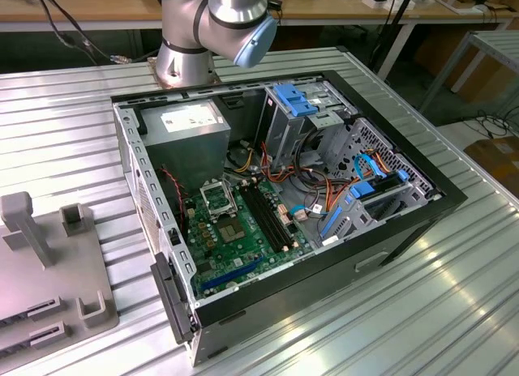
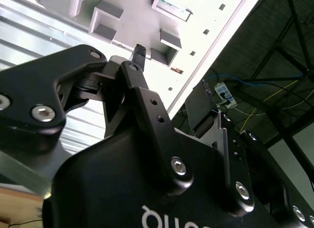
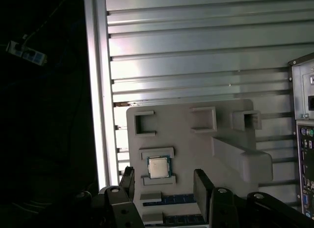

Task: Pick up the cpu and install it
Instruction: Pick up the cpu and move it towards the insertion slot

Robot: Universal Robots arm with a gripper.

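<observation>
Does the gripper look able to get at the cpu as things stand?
Probably yes. The cpu lies face up and uncovered on the grey fixture plate, and the gripper faces it with fingers spread apart. The low ridges along two of its sides may limit where the fingers can close.

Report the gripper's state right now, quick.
Gripper: open, jaws spread, holding nothing; the cpu lies in its slot on the grey tray.
</observation>
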